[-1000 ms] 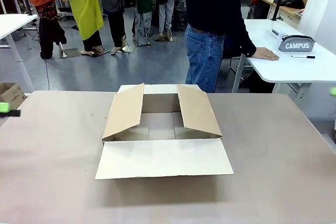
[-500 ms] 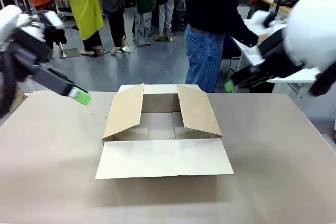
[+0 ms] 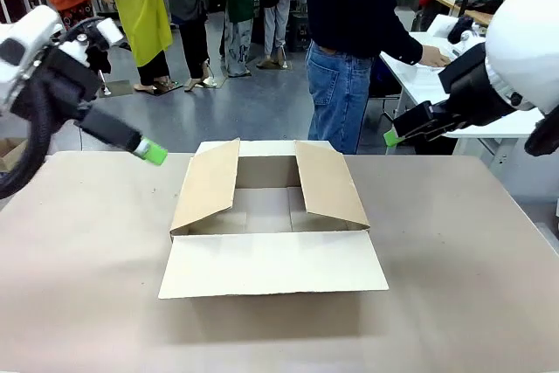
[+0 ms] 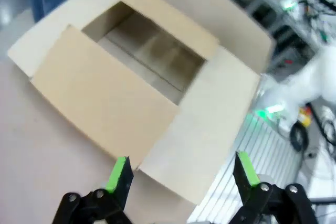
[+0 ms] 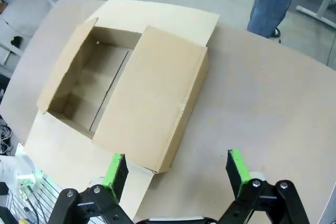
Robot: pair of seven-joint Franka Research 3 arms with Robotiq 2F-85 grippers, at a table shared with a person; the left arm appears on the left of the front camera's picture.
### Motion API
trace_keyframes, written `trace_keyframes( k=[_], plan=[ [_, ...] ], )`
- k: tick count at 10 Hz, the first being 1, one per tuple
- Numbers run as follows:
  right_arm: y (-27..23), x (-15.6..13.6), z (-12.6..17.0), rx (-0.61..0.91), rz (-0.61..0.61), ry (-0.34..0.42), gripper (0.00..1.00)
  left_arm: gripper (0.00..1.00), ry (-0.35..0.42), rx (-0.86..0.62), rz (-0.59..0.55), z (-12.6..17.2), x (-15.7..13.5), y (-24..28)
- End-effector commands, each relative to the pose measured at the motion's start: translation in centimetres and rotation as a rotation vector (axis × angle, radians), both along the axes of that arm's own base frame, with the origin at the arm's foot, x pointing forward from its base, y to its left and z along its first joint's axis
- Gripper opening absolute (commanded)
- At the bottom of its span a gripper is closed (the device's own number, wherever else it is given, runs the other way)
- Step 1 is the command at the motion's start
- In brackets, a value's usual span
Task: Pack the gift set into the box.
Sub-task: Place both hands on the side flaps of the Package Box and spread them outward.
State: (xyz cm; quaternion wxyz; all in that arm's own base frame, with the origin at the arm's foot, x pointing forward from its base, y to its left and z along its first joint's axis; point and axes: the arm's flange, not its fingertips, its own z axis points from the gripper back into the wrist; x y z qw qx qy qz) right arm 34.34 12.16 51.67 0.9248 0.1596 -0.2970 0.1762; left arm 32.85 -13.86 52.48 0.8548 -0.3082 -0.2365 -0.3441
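Observation:
The box (image 3: 271, 216) is a brown cardboard carton in the middle of the table, with nothing visible inside it. Its two side flaps lean inward and its near flap lies flat toward me. My left gripper (image 3: 150, 153) hovers above the table to the left of the box and stands open. My right gripper (image 3: 390, 137) hangs open beyond the box's far right corner. From above, the left wrist view shows the box (image 4: 105, 98) beyond the open left gripper (image 4: 182, 163). In the right wrist view the box (image 5: 152, 93) lies past the open right gripper (image 5: 175, 162). The grey pencil case is hidden behind my right arm.
A person in a dark top and jeans (image 3: 345, 85) stands at the far edge, one hand (image 3: 434, 57) on the white side table (image 3: 428, 85) at back right. The brown table (image 3: 454, 286) has bare room on both sides of the box. Other people stand farther back.
Both arms have swung in from the sides, and their green tips now sit closer to the box. The person's hand has shifted along the side table.

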Motion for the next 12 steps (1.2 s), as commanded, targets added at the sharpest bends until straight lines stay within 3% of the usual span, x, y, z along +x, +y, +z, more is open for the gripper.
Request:
trace_keyframes(
  k=[1,2,4,5,6,7,8,9,10,12],
  plan=[
    [0.2,-0.1,0.1,0.007,0.034,-0.002,1.0,1.0,0.111,0.172,0.248,2.9,0.1,-6.2],
    [0.2,-0.1,0.1,0.007,0.034,-0.002,1.0,1.0,0.144,0.275,0.331,4.0,1.5,-9.3],
    [0.2,-0.1,0.0,0.001,0.007,0.001,1.0,1.0,0.254,0.324,0.391,3.4,4.1,-14.5],
    [-1.3,0.2,-0.3,0.15,0.034,0.147,1.0,1.0,0.25,0.322,0.335,2.3,4.0,-15.2],
    [-3.7,0.2,-0.9,0.292,0.096,0.317,1.0,1.0,0.089,0.287,0.35,2.3,1.4,-12.5],
    [-6.0,0.6,-1.9,0.289,-0.123,0.439,1.0,1.0,0.089,0.287,0.35,2.3,1.4,-12.5],
    [-7.0,0.2,-2.2,0.411,-0.141,0.519,1.0,1.0,0.089,0.287,0.35,2.3,1.4,-12.5],
    [-6.4,0.6,-2.4,0.429,-0.251,0.536,1.0,1.0,0.151,0.315,0.359,1.9,2.9,-14.8],
    [-5.9,0.3,-3.7,0.314,-0.02,0.42,1.0,1.0,0.183,0.391,0.397,1.3,4.0,-17.3],
    [-5.9,0.3,-3.7,0.314,-0.02,0.42,1.0,1.0,0.294,0.498,0.483,-0.4,8.0,-21.8]
  ],
)
